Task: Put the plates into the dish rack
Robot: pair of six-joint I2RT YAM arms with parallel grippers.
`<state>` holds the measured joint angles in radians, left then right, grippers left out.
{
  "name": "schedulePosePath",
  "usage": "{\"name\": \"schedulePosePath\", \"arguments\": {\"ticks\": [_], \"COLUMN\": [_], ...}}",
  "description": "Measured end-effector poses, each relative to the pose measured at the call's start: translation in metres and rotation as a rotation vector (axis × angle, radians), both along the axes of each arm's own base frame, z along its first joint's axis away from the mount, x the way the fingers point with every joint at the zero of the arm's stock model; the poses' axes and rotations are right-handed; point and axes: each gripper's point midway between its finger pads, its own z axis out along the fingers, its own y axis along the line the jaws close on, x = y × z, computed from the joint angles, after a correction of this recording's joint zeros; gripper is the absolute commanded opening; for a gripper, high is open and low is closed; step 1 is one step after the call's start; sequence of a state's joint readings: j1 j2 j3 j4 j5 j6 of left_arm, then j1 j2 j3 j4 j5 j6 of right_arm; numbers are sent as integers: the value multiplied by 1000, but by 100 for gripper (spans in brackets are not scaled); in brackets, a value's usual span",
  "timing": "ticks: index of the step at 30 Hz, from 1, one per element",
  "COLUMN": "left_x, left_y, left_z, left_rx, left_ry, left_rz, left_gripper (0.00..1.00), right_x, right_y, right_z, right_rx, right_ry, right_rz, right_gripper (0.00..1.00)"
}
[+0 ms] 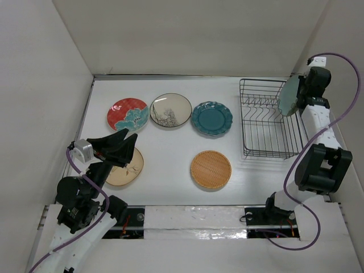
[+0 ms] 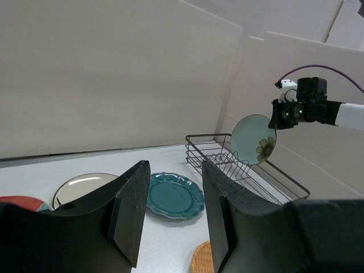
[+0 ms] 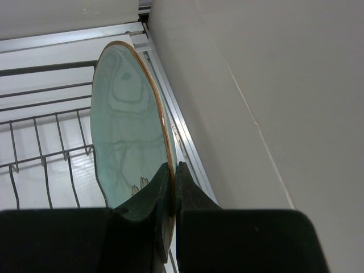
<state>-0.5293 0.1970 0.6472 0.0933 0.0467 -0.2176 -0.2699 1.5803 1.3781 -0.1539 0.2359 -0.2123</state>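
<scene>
My right gripper [image 1: 297,96] is shut on the rim of the pale aqua plate [image 1: 288,95], held on edge above the right side of the black wire dish rack [image 1: 268,118]. The plate is large in the right wrist view [image 3: 128,131], and also shows in the left wrist view [image 2: 253,139]. My left gripper [image 1: 129,137] is open and empty, over the tan plate [image 1: 126,169]. On the table lie the red-and-teal plate [image 1: 128,114], the cream plate [image 1: 170,110], the scalloped teal plate [image 1: 211,118] and the orange woven-look plate [image 1: 210,169].
White walls enclose the table on the left, back and right; the right wall [image 3: 273,85] runs close beside the held plate. The rack's upright prongs [image 3: 40,159] stand just left of the plate.
</scene>
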Motion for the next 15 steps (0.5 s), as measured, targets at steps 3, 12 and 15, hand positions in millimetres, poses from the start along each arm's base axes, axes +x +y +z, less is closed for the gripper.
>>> {"name": "schedulePosePath", "arguments": {"ticks": [3, 12, 15], "left_x": [0, 0, 0], "left_y": [0, 0, 0], "left_z": [0, 0, 0], "left_rx": [0, 0, 0], "left_ry": [0, 0, 0], "left_rz": [0, 0, -1], "left_gripper": [39, 39, 39], "right_x": [2, 3, 0], "right_y": [6, 15, 20], "right_z": [1, -14, -30], "right_rx": [-38, -85, -92], "right_ry": [15, 47, 79], "right_rz": [11, 29, 32], "right_gripper": [0, 0, 5]}}
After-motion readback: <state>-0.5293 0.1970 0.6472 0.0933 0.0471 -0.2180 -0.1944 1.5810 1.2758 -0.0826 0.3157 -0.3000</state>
